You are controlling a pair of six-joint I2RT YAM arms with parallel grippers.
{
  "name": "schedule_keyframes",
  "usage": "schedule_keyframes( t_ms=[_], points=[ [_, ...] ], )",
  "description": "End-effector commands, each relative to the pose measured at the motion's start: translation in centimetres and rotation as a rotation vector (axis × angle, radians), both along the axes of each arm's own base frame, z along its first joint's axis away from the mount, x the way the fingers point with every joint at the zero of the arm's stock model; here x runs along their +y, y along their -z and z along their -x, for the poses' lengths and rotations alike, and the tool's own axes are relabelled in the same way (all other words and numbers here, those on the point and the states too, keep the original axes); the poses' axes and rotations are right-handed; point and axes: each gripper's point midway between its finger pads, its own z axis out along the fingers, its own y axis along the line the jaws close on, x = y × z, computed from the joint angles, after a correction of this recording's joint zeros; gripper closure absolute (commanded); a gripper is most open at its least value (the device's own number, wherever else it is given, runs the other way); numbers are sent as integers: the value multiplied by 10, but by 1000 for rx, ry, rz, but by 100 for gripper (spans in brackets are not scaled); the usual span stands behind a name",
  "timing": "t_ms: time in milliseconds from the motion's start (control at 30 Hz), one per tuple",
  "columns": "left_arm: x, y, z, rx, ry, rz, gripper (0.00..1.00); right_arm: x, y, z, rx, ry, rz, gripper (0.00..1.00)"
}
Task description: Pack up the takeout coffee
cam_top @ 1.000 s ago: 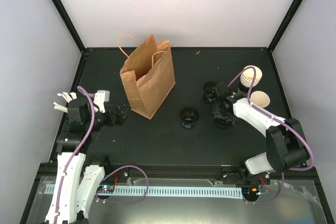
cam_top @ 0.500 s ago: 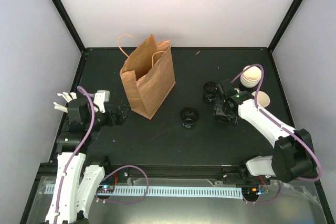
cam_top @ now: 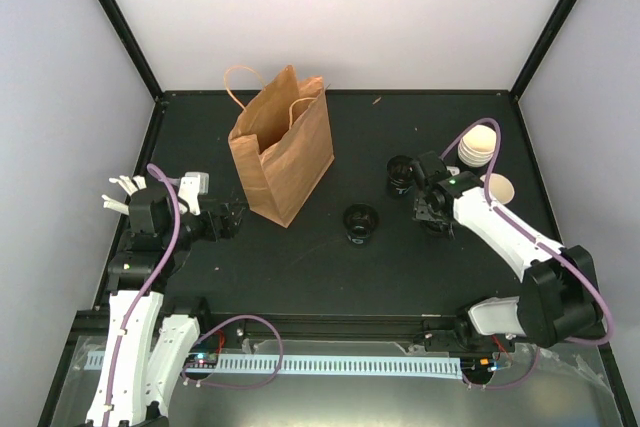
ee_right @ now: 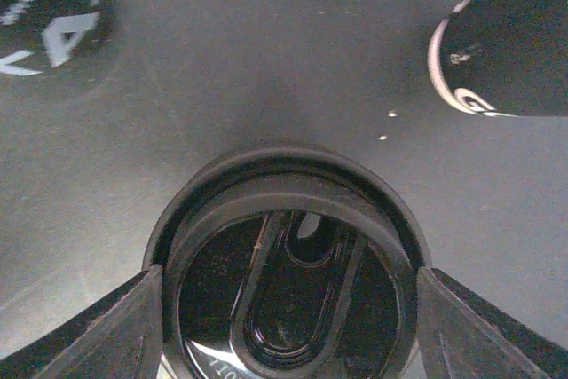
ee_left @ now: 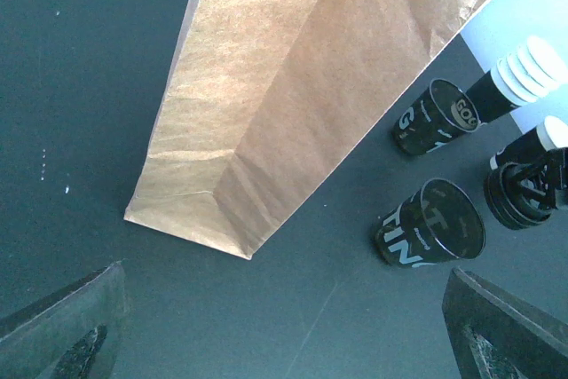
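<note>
The takeout coffee, a single black cup with a cream-white inside [cam_top: 495,188], stands at the right, just right of my right arm; its white rim shows at the edge of the left wrist view [ee_left: 552,133]. My right gripper [cam_top: 433,213] points down over a black plastic lid [ee_right: 288,281]. Both fingers [ee_right: 98,326] touch the lid's rim, one on each side. My left gripper [cam_top: 232,219] stands open and empty at the left, close to the base of the brown paper bag [cam_top: 283,152].
A nested stack of like cups [cam_top: 478,144] stands behind the single cup. Two black printed cups with dark tops stand mid-table [cam_top: 360,222] and further back [cam_top: 400,175]. The bag [ee_left: 302,104] stands upright with its mouth open.
My right arm has swung its forearm, and its gripper has shifted slightly back and right over the lid, with the jaws a little narrower. The left arm has not moved.
</note>
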Motion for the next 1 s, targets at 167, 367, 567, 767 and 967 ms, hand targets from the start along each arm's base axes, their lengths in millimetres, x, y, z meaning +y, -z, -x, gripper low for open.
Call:
schedule_keyframes(
  t_ms=[167, 367, 567, 767, 967],
  points=[
    [-2, -7, 0, -30, 11, 7, 1, 1, -15, -9, -71, -3, -3, 28],
    [-3, -6, 0, -27, 14, 8, 1, 28, -11, -9, -58, -72, -175, 29],
    [-3, -6, 0, -27, 16, 10, 1, 41, -11, -9, -48, -93, -276, 34],
    [-5, -7, 1, -30, 27, 14, 1, 31, -21, -8, -73, -75, -266, 32],
    [-31, -18, 16, -43, 141, 41, 1, 22, -20, -5, -64, -52, -239, 31]
  ],
)
